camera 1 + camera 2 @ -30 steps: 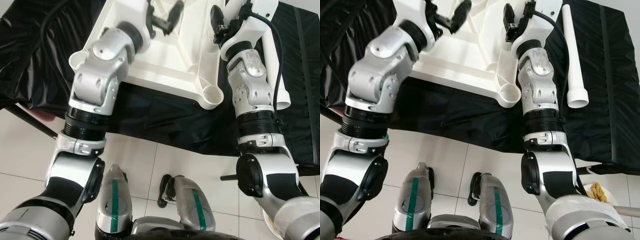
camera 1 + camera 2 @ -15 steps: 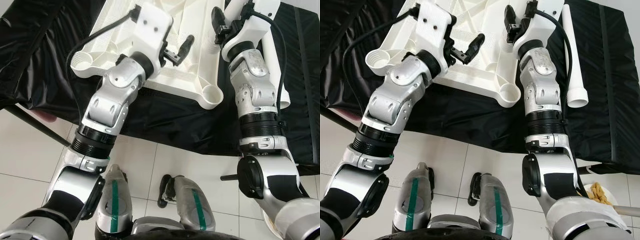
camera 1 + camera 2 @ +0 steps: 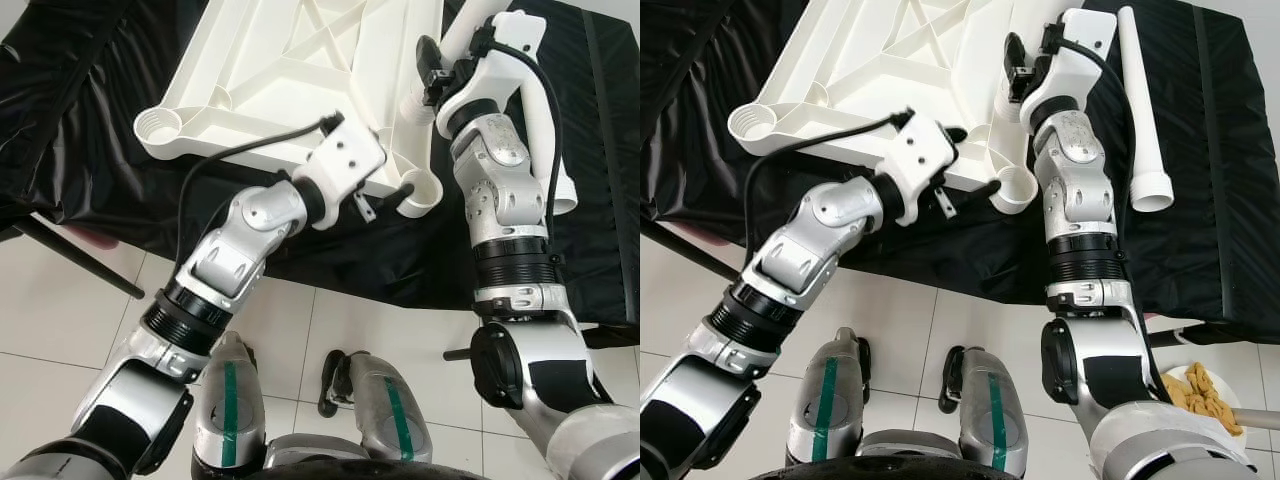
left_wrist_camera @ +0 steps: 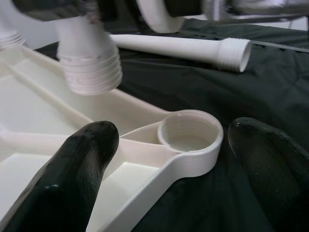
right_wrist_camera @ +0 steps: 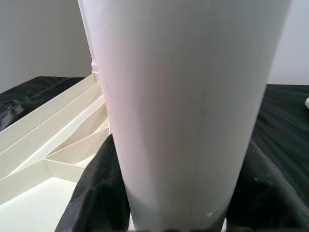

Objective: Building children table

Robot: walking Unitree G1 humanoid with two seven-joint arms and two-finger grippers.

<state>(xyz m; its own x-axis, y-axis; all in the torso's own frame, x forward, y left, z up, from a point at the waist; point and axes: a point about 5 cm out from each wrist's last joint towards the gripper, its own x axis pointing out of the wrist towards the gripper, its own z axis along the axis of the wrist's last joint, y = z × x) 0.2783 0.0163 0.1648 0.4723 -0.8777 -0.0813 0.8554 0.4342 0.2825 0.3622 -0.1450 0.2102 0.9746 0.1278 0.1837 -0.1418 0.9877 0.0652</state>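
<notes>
Between the two black fingers of the left pincer (image 4: 169,159) lies the near-right corner socket (image 4: 189,137) of the inverted white tabletop (image 3: 290,70), its threaded mouth facing up; the fingers stand wide apart, one on each side of the socket, and grip nothing. Just above and slightly beyond that socket hangs the threaded lower end of a white leg (image 4: 91,67), which the right pincer (image 3: 432,80) holds; in the right wrist view the fingers (image 5: 91,193) press both sides of the tube, so the pincer is closed on the leg. The leg's long axis runs steeply up and away from the socket, tilted rather than plumb, and its threads are near the socket but not yet touching it. The coming move, as judged, turns on bringing this threaded end down and toward the left pincer until the leg's axis lines up with the socket's bore; the right arm carries the leg, while the left arm is nearer the socket and seems placed to steady it. Counted: one tabletop, two corner sockets clearly seen on its near edge, three legs, the held one, one standing in a far corner of the tabletop and a spare leg (image 3: 1143,110) lying on the black-covered table (image 3: 1230,230) beyond the right pincer.
</notes>
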